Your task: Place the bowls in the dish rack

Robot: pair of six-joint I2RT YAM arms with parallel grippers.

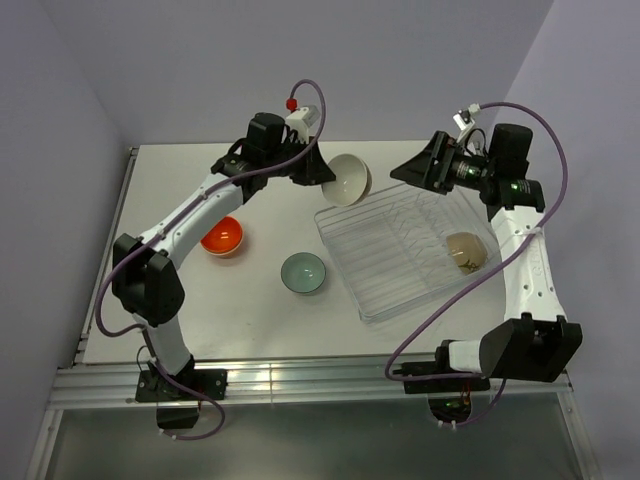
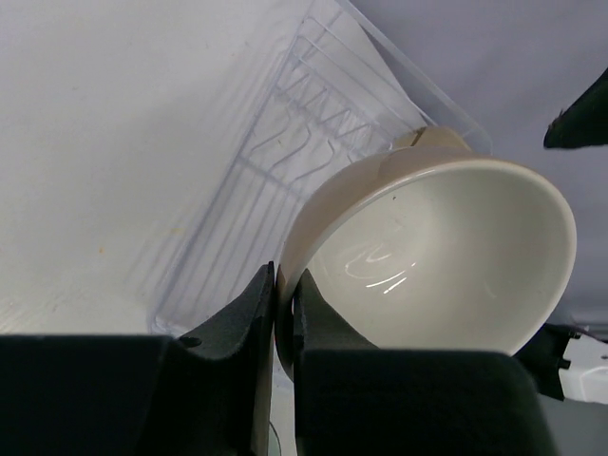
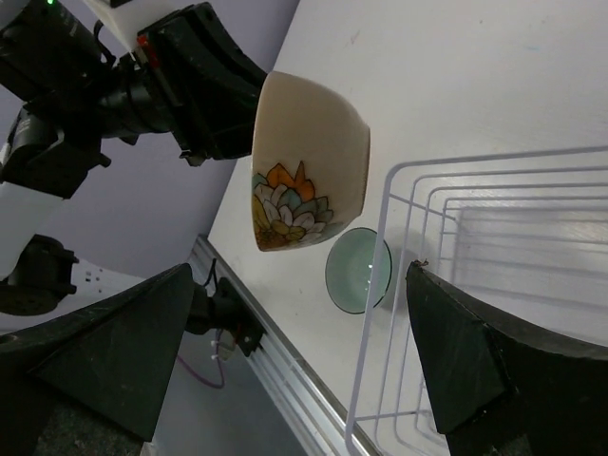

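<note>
My left gripper (image 1: 322,172) is shut on the rim of a cream bowl (image 1: 349,179) and holds it tilted in the air at the far left corner of the clear dish rack (image 1: 385,262). In the left wrist view the fingers (image 2: 255,313) pinch the bowl's wall (image 2: 446,256), with the rack (image 2: 285,180) below. My right gripper (image 1: 412,166) is open and empty above the rack's far edge. Its view shows the held bowl's flower pattern (image 3: 309,161). A beige bowl (image 1: 465,250) lies in the rack. A mint bowl (image 1: 302,273) and an orange-red bowl (image 1: 222,236) stand on the table.
The white table (image 1: 200,180) ends at a metal rail (image 1: 300,380) in front. The mint bowl (image 3: 359,271) sits just left of the rack's near corner (image 3: 380,313). Purple walls close in at the back and sides.
</note>
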